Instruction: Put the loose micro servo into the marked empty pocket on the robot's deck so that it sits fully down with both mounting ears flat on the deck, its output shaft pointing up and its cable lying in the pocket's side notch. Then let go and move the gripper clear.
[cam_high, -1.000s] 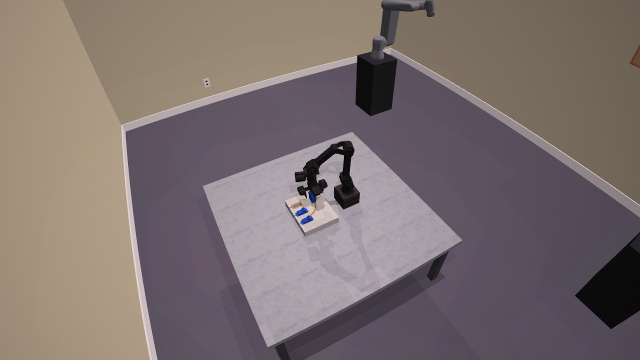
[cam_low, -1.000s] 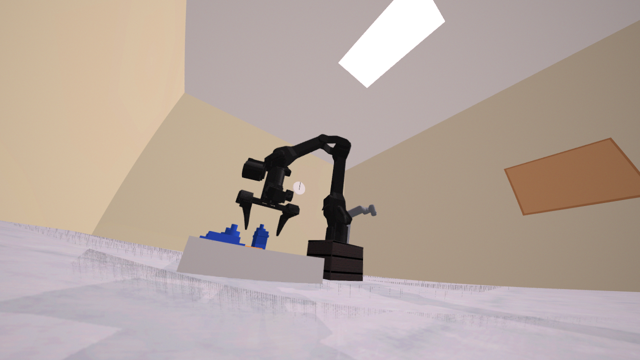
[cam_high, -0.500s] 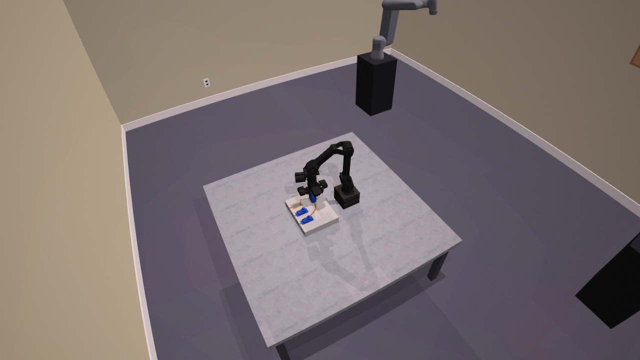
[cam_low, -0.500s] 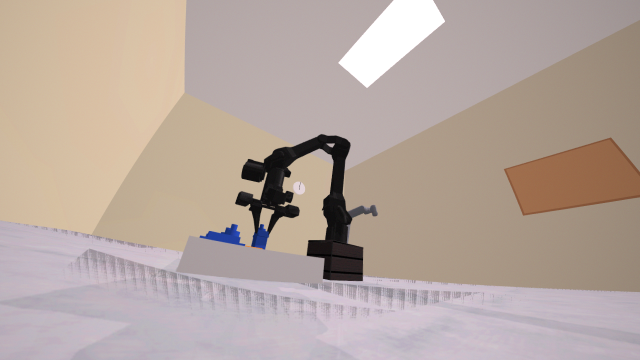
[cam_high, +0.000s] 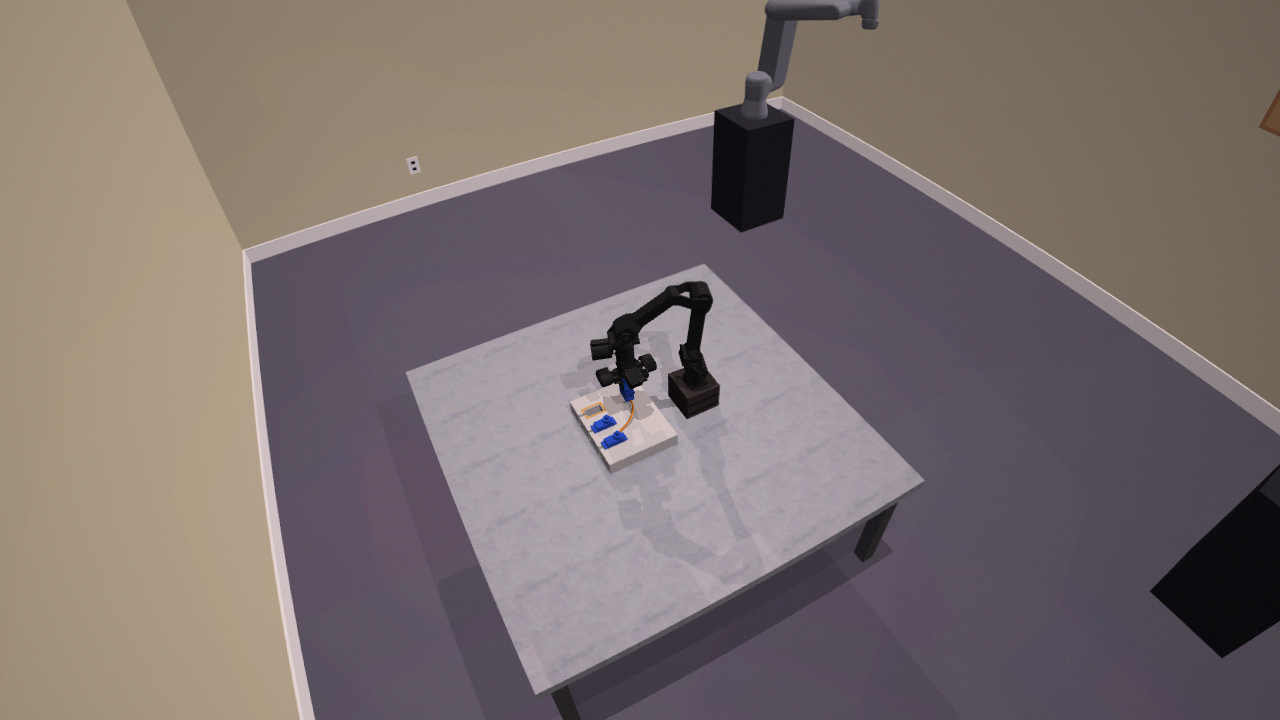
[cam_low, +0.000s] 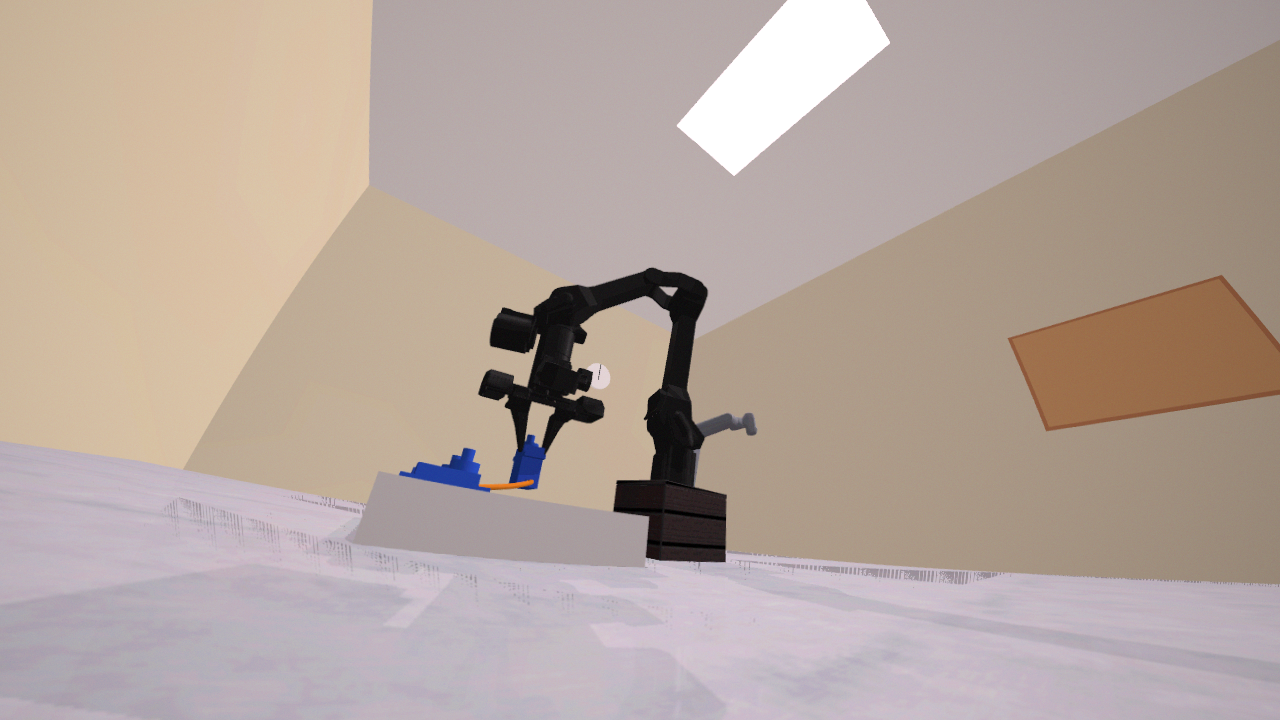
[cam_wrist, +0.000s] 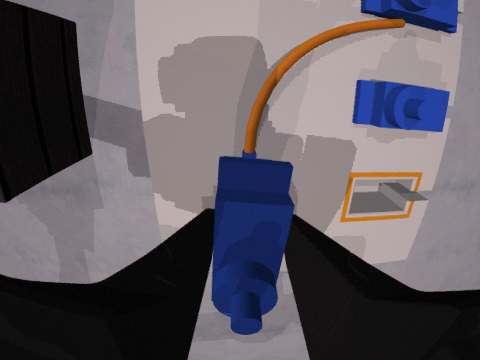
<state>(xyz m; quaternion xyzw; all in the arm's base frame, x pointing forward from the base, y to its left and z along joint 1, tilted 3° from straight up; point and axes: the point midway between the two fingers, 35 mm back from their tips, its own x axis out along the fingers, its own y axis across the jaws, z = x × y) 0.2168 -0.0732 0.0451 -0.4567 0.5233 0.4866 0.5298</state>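
Observation:
The loose blue micro servo (cam_wrist: 252, 227) (cam_low: 528, 462) (cam_high: 627, 390) is held between my gripper's fingers, shaft end toward the wrist camera, just above the white deck (cam_wrist: 200, 7) (cam_low: 501, 532) (cam_high: 657, 436). My gripper (cam_wrist: 250, 220) (cam_low: 533, 445) (cam_high: 625, 383) is shut on its body. Its orange cable (cam_wrist: 280, 70) (cam_low: 510, 484) curves away across the deck toward the far seated servo. The marked empty pocket, with an orange outline (cam_wrist: 346, 196) and a side notch, lies to the right of the held servo in the wrist view. Two other blue servos (cam_wrist: 400, 104) (cam_high: 615, 439) sit seated in the deck beyond it.
The arm's dark base block (cam_high: 693, 394) (cam_low: 671, 519) (cam_wrist: 40, 94) stands right beside the deck on the marble table (cam_high: 716, 501). A black pedestal with a grey arm (cam_high: 751, 165) stands far off in the room's corner.

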